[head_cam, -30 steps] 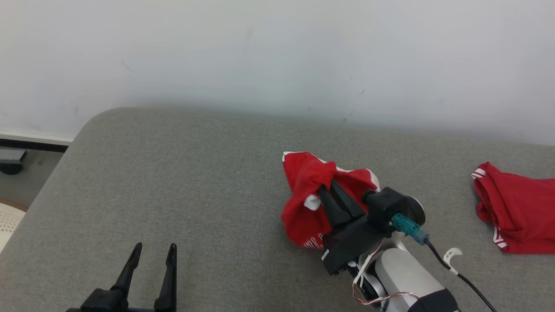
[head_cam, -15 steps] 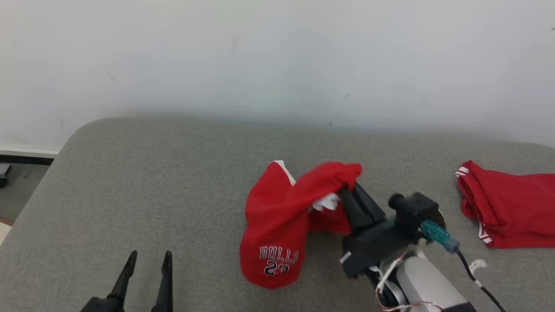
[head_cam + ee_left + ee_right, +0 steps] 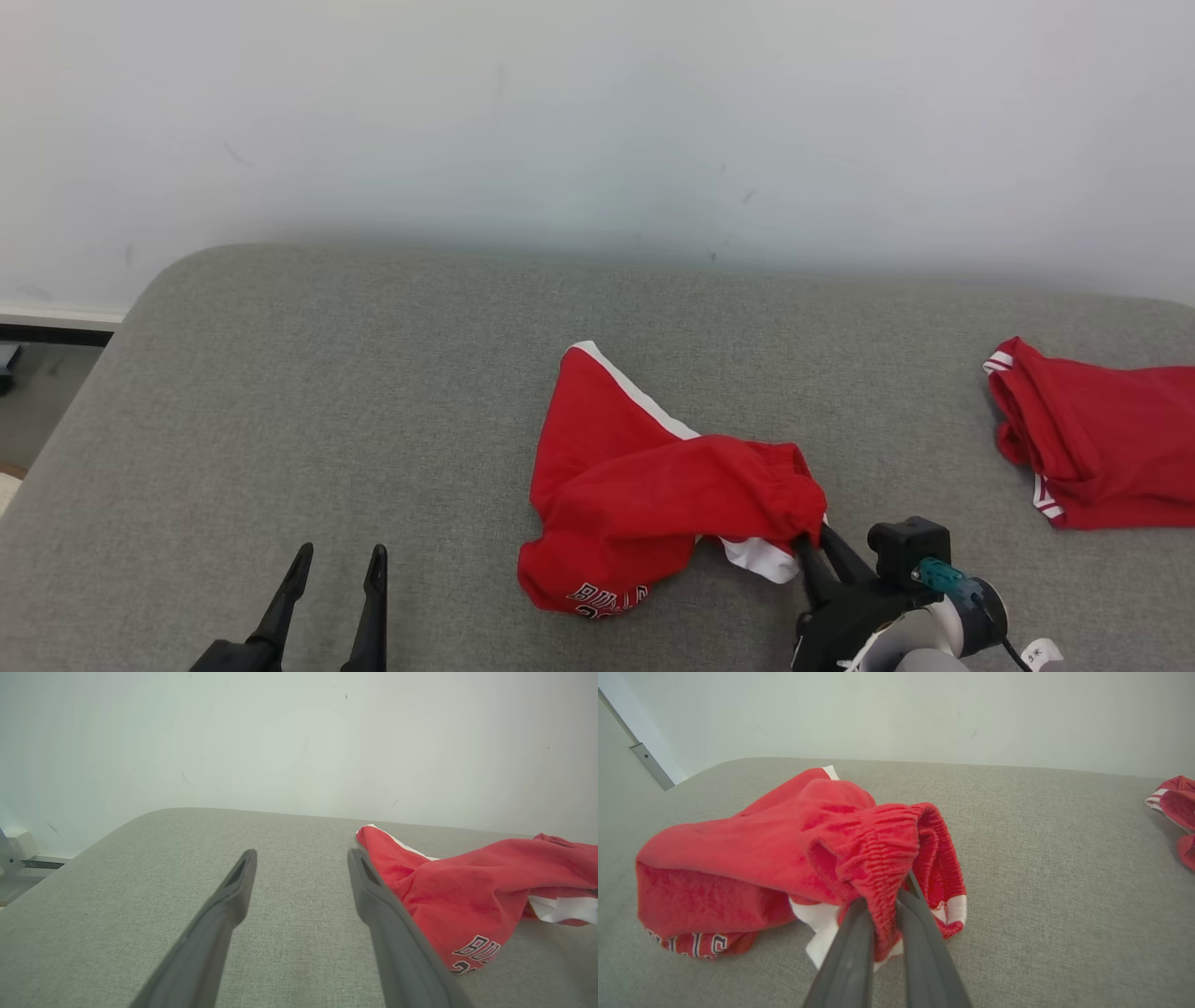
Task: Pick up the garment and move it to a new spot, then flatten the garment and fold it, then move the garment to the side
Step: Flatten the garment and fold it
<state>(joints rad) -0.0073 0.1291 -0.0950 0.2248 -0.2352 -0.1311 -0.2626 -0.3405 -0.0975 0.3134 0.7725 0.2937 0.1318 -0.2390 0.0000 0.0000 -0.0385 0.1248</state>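
My right pincer (image 3: 883, 905) was just starting to open on the ribbed elastic waistband of the crumpled red basketball shorts with white side trim and black-and-white lettering (image 3: 644, 495), dark fingers still close together with a thick fold of cloth between them. The shorts lay near the middle of the grey woven upholstered cushion (image 3: 373, 392): the lettered hem and one white-edged corner rested on the fabric, while the waistband end rode up off it in my grip, toward my near right. As I judged it, I was at the end of the carry to a new spot, and the way to do it well was an opening wide enough to free the bunched elastic and a release low enough that the trailing leg would not drag and twist under itself. I wanted the set-down well apart from the second red garment with white stripes (image 3: 1092, 439) heaped at the far right, with bare cushion all around for spreading. My left pincer (image 3: 340, 553) hung with its fingers wide apart and nothing between them, low at the near left, just beside the shorts' edge in its own wrist view. It looked well placed to take the waistband's other side, so the flattening could begin from two corners rather than one.
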